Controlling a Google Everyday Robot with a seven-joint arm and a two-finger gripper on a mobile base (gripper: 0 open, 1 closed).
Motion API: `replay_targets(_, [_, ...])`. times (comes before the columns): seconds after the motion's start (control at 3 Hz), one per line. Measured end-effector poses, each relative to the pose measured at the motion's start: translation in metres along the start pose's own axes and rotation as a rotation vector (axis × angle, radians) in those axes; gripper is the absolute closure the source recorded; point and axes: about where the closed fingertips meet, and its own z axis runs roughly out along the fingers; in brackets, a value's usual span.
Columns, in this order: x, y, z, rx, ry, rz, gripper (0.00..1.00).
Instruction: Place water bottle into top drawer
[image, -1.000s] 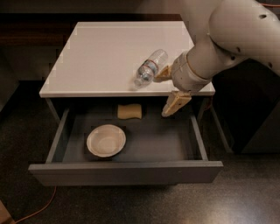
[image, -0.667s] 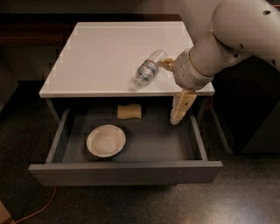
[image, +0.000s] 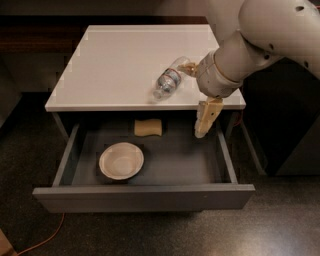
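Observation:
The water bottle (image: 169, 80) lies on its side on the white cabinet top (image: 115, 65), near the front right edge, with its base end pointing toward the arm. My gripper (image: 197, 94) hovers at the cabinet's front right corner, open and holding nothing. One tan finger (image: 187, 67) reaches to the bottle's base end. The other finger (image: 206, 118) hangs down over the right side of the top drawer (image: 145, 197). That drawer is pulled fully out.
Inside the drawer, a white bowl (image: 121, 160) sits at the front left and a tan sponge (image: 148, 127) lies at the back middle. The white arm (image: 260, 35) crosses the upper right. An orange cable (image: 47, 235) trails on the dark floor.
The lower finger has swung from a slant to hang nearly straight down over the drawer. The upper finger has edged up beside the bottle's base. The bottle has barely moved.

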Motion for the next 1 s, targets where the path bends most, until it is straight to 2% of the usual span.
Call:
replay_targets(0.33, [0.011, -0.022, -0.003, -0.006, 0.019, -0.034, 0.0])
replay_targets(0.67, [0.03, -0.059, 0.002, -0.03, 0.062, -0.103, 0.0])
replay_targets(1.0, [0.038, -0.083, 0.009, -0.047, 0.099, -0.16, 0.0])
